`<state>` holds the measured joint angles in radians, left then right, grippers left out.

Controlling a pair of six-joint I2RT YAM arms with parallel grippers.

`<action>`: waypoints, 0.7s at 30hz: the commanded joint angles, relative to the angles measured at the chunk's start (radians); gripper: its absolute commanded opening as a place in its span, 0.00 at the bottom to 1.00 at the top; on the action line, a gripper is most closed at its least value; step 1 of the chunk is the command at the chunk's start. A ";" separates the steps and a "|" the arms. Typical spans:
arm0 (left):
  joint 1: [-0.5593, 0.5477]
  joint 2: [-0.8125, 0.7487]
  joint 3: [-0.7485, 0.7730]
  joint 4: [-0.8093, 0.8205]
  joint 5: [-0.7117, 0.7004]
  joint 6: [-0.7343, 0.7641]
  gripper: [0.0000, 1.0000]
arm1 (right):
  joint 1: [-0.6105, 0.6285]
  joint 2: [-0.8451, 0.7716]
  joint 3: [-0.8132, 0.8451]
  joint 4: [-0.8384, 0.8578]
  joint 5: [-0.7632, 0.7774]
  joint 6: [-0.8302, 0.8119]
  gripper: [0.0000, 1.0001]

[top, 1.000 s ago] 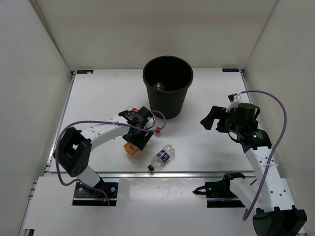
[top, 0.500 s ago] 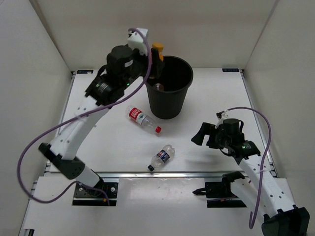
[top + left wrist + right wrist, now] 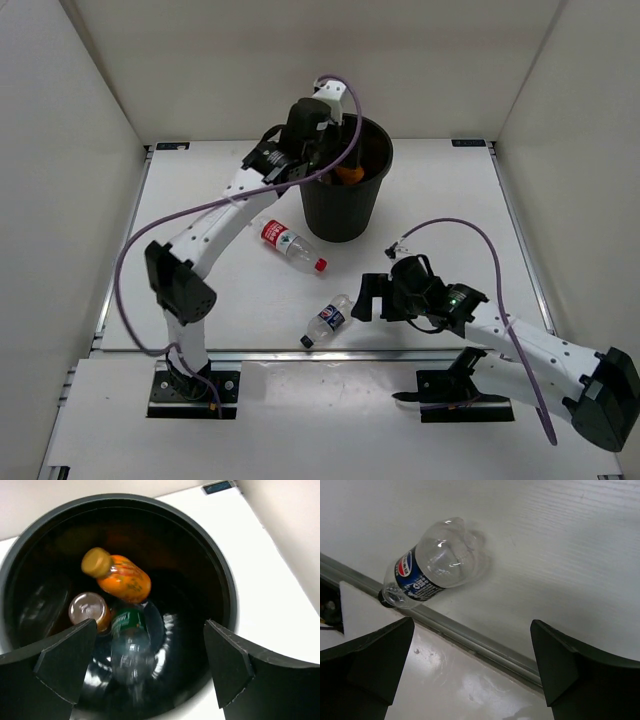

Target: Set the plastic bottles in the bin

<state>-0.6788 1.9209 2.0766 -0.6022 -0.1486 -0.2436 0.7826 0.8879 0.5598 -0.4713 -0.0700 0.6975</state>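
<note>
The black bin (image 3: 384,165) stands at the back of the table. My left gripper (image 3: 322,148) hangs open and empty over its mouth. In the left wrist view (image 3: 150,630) the bin (image 3: 227,587) holds an orange bottle (image 3: 119,578), blurred and tilted, a second orange bottle (image 3: 90,611) and the green-label bottle (image 3: 129,639). The red-label bottle (image 3: 289,241) lies on the table left of the bin. The blue-label bottle (image 3: 330,318) lies near the front edge. My right gripper (image 3: 368,298) is open just right of it. In the right wrist view (image 3: 472,622) that bottle (image 3: 436,573) lies ahead and to the left.
A metal rail (image 3: 485,645) runs along the table's front edge, just in front of the blue-label bottle's cap. White walls close in the table on three sides. The left arm's purple cable (image 3: 200,215) loops over the left half of the table.
My left gripper lifted an orange bottle from the table, carried it over the bin and let it go. My right gripper moved down and left to the blue-label bottle.
</note>
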 commanded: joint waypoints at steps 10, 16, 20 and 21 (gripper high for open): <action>0.116 -0.692 -0.715 -0.031 -0.190 -0.097 0.99 | 0.172 0.247 0.178 0.051 0.197 0.194 0.99; 0.251 -0.988 -1.062 -0.253 -0.209 -0.190 0.98 | 0.159 0.400 0.239 0.045 0.167 0.232 0.99; 0.326 -1.076 -1.136 -0.312 -0.151 -0.207 0.99 | 0.168 0.489 0.296 0.028 0.147 0.249 0.98; 0.331 -1.094 -1.151 -0.315 -0.138 -0.213 0.99 | 0.168 0.523 0.316 0.023 0.144 0.257 0.99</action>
<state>-0.3706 0.8837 0.9421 -0.8680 -0.3225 -0.4191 0.9470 1.3666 0.8143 -0.4461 0.0723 0.9100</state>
